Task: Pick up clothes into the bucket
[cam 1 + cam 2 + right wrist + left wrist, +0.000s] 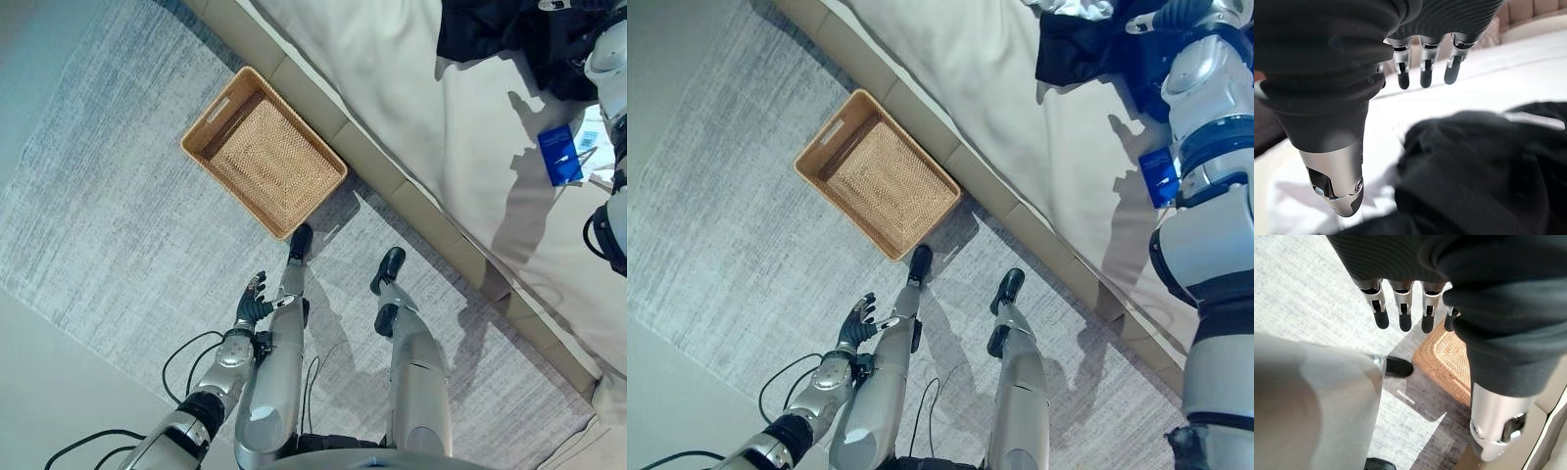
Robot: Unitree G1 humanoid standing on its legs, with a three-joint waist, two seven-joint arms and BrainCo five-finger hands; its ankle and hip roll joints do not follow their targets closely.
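A heap of black clothes (1087,44) lies on the white bed (392,78), up at the far right. My right hand (1181,14) hovers just above the clothes (1479,166) with its fingers (1424,73) straight and open, holding nothing. The woven basket (265,152) stands empty on the grey rug (98,196), close against the bed's edge. My left hand (253,299) hangs low by the leg, fingers (1403,316) straight and open, with the basket (1447,357) beyond them.
A blue packet (560,154) lies on the bed near the black clothes. Some white cloth (1293,196) lies beside the black heap. The bed's padded beige side (392,176) runs diagonally past the basket. Bare floor (39,392) borders the rug.
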